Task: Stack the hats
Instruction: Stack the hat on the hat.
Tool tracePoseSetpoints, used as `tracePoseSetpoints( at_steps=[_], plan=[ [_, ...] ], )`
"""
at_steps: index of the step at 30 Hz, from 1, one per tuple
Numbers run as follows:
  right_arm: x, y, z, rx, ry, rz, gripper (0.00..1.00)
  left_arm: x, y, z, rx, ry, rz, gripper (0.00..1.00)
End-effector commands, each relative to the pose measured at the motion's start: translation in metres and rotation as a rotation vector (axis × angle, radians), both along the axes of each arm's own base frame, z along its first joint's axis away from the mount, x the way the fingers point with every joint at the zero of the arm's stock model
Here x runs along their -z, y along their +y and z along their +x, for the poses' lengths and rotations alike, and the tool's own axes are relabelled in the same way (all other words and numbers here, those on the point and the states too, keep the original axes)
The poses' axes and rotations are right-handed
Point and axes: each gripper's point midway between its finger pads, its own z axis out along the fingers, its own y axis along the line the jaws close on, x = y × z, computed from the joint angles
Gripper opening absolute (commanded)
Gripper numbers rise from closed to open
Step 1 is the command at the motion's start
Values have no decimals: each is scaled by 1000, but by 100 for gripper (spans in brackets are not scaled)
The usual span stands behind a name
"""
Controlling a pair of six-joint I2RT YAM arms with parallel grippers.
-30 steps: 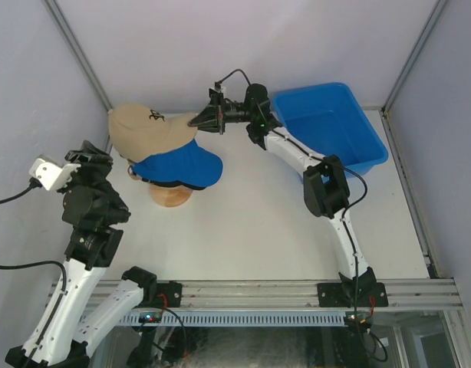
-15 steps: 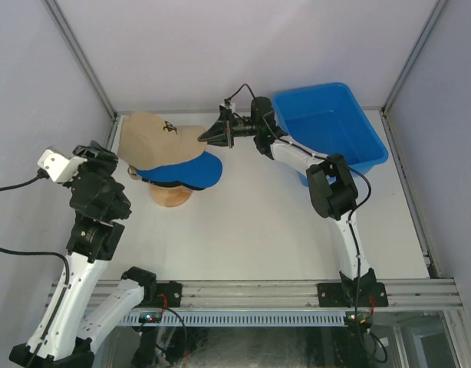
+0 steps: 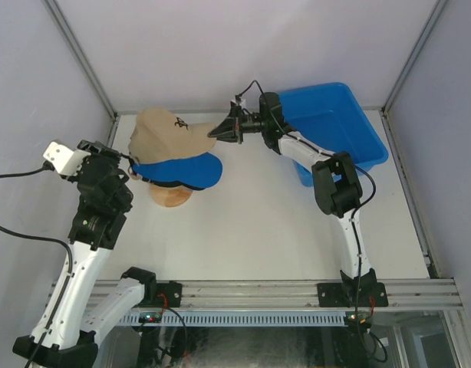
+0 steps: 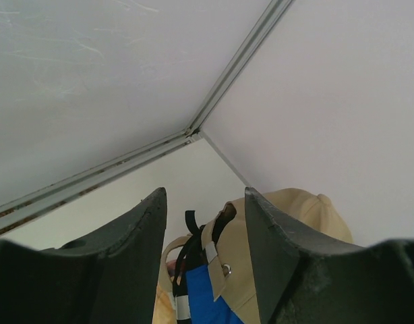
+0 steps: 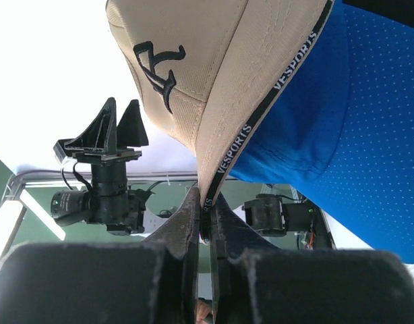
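right tool (image 3: 218, 132), clamped on tan hat (image 3: 165, 132) brim, pulled it closer over blue hat (image 3: 191, 170), nearly stacked; left tool (image 4: 205, 206) apart.

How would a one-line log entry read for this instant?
right gripper: shut on tan hat brim | tan hat: over blue hat | left gripper: open

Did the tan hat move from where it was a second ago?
Yes. The tan hat, pinched at its brim by the right pincer, has slid rightward, toward the blue bin, and now sits more over the blue hat.
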Motion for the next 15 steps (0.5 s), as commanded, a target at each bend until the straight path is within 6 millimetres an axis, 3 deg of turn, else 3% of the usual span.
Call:
tracePoseSetpoints(
  at_steps=[1, 15],
  plan=[
    [-29, -5, -14, -22, -112, 36, 0, -16, 1, 0, 4, -42, -46, 54],
    [7, 4, -49, -94, -50, 60, 0, 15, 1, 14, -5, 77, -69, 55]
  ],
)
